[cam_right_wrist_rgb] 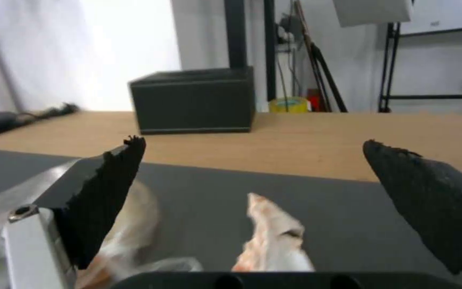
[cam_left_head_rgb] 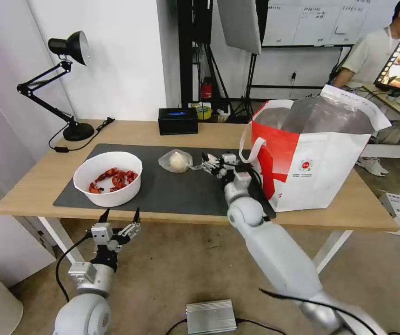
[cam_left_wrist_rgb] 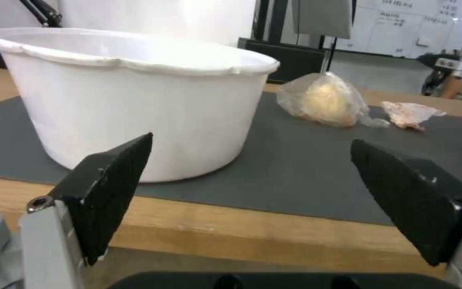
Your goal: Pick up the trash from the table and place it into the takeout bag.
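The right tool (cam_left_head_rgb: 210,164) hung open over the napkin (cam_right_wrist_rgb: 274,237); bowl (cam_left_head_rgb: 108,178) and small bag (cam_left_head_rgb: 176,161) remained outside the takeout bag (cam_left_head_rgb: 312,153); left tool (cam_left_head_rgb: 119,217) open.

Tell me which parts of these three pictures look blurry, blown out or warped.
Head view: straight lines bow toward the edges, and the foil lining of the takeout bag catches glare. Left wrist view: the white bowl is sharp, the small clear bag softer. Right wrist view: the crumpled napkin between the open fingers is blurred, and the wall behind is blown out.
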You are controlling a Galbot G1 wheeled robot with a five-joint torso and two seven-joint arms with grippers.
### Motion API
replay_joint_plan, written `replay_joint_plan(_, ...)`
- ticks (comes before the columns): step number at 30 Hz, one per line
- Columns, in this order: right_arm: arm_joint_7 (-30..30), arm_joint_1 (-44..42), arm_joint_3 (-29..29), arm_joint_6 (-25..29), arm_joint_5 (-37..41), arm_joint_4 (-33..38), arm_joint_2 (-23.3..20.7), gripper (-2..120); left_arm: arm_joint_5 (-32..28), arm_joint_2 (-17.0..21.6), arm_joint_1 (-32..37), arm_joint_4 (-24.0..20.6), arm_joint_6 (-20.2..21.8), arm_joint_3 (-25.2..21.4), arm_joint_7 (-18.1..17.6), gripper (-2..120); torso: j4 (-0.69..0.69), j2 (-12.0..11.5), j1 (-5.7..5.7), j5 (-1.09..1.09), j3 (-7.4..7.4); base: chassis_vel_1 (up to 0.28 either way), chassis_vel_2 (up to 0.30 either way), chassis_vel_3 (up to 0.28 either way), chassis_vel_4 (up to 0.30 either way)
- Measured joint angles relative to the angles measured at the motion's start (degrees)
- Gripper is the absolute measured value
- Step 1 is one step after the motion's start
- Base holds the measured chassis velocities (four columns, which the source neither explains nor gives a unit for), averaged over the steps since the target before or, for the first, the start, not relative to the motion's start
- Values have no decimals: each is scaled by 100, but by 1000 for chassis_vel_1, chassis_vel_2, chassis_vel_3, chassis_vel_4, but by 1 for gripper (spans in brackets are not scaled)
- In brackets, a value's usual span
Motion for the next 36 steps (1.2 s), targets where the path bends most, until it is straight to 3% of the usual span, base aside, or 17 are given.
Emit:
replay_joint_plan(9,282,480,-80,-336,462,-637,255,100,-8,-46,-85,70,-6,17,31,100,0,0,-1,1,0,0,0,0,0)
replay_joint_plan(20,571,807,-97,-1467,548,-859,334,100,-10,-69,-126,159,-28,30,37,100,-1,0,-1,1,-1,0,0,0,0)
replay_joint_plan(36,409,893,-121,-1606,535,-1296,466,100,18,-77,-113,197,-30,58,36,100,0,1,-1,1,-1,0,0,0,0)
